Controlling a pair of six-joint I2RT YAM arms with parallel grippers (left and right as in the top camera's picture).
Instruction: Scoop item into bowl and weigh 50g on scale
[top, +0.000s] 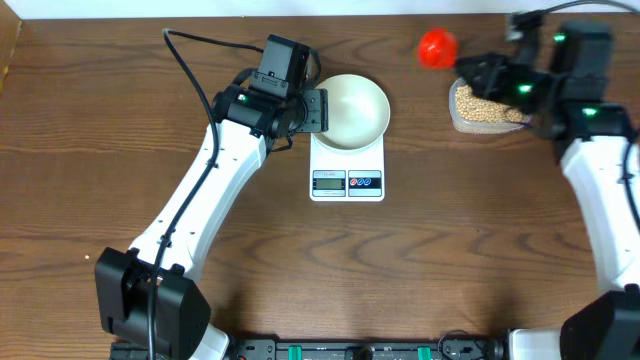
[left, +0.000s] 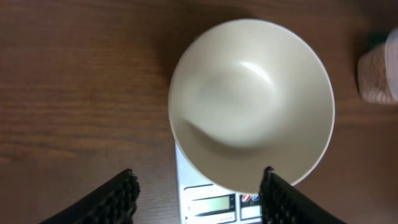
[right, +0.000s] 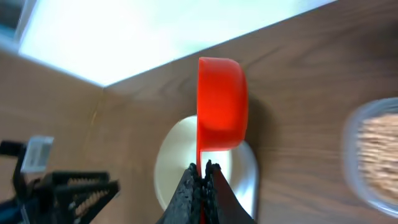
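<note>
The white bowl (top: 353, 108) sits on the white scale (top: 347, 172) at the table's middle; it holds no beans and also shows in the left wrist view (left: 251, 102). My left gripper (top: 318, 111) is open beside the bowl's left rim; in the left wrist view (left: 198, 186) its fingers straddle the bowl's near edge above the scale (left: 211, 202). My right gripper (right: 201, 168) is shut on the thin handle of a red scoop (right: 221, 102), seen in the overhead view (top: 437, 47) left of the clear tub of tan beans (top: 485, 108). Its contents are hidden.
The clear tub (right: 373, 155) stands at the back right, partly under my right arm. The table's far edge and a pale wall run close behind the scoop.
</note>
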